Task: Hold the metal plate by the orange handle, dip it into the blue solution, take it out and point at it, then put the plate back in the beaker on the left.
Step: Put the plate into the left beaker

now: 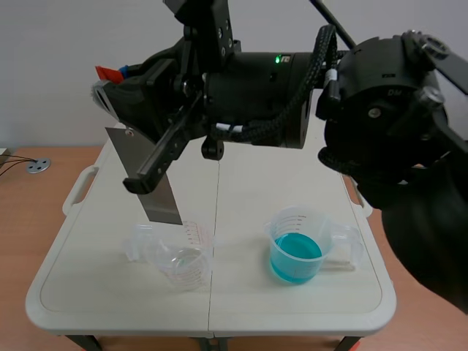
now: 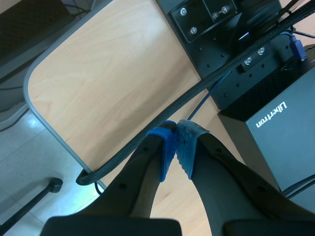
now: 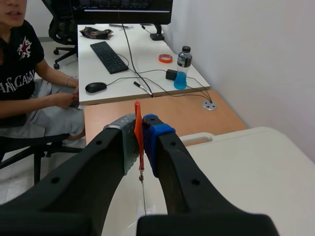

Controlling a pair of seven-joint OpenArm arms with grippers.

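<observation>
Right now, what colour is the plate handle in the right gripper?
Orange-red handle, shown best in the right wrist view, pinched between the right gripper pads.

**Q:** What is surrounding the white folding table (image 1: 110, 292)?

**A:** A plain pale wall (image 1: 58, 44) is rising behind it, and a wooden desk (image 1: 25, 212) is running alongside.

**Q:** What is lying farther off?

**A:** A white desk (image 3: 88, 64) is carrying a keyboard (image 3: 109, 57), a mouse (image 3: 95, 87) and a bottle (image 3: 182, 73). A person (image 3: 24, 83) is sitting beside it. Light is glinting off the pale tiled floor (image 2: 29, 152).
</observation>
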